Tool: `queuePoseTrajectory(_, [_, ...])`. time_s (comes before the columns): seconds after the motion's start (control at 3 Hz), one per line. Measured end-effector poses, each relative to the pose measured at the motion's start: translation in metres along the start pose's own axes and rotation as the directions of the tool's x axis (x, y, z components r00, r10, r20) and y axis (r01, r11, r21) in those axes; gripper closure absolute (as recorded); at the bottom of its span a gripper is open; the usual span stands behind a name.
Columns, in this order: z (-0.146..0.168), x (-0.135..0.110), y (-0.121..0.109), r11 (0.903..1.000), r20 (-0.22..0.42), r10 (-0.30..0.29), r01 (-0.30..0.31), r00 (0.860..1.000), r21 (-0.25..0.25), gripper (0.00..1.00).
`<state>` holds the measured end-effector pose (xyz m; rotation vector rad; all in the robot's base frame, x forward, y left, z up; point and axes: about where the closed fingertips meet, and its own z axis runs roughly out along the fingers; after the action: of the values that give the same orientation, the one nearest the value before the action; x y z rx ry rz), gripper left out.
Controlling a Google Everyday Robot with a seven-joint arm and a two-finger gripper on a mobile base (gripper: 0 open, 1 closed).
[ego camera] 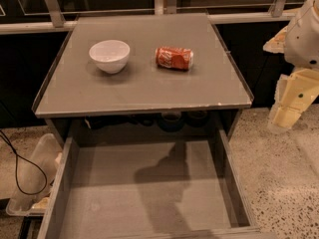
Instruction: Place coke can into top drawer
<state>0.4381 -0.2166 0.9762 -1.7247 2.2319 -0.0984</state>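
Coke can point(174, 58) sideways, left of claw point(285, 114)

1 view | high, front, angled down | near tabletop point(149, 89), top drawer point(114, 188) | gripper point(285, 114) right edge

The gripper point(283, 114) hangs right of the tabletop point(139, 91), apart from it. The white bowl point(109, 55) stands left of the coke can point(174, 58), a gap between them. The top drawer point(99, 195) below is pulled out, reachable from above.
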Motion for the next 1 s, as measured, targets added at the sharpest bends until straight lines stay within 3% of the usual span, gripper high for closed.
queuePoseTrajectory(0.33, [0.000,0.000,0.000,1.0000,0.000,0.000,0.000,1.000,0.000,0.00])
queuePoseTrajectory(0.67, [0.004,-0.015,-0.013,0.9994,0.026,-0.015,0.014,1.000,0.032,0.00])
queuePoseTrajectory(1.0, [0.020,-0.032,-0.048,0.9970,0.064,-0.008,0.003,0.998,0.078,0.00])
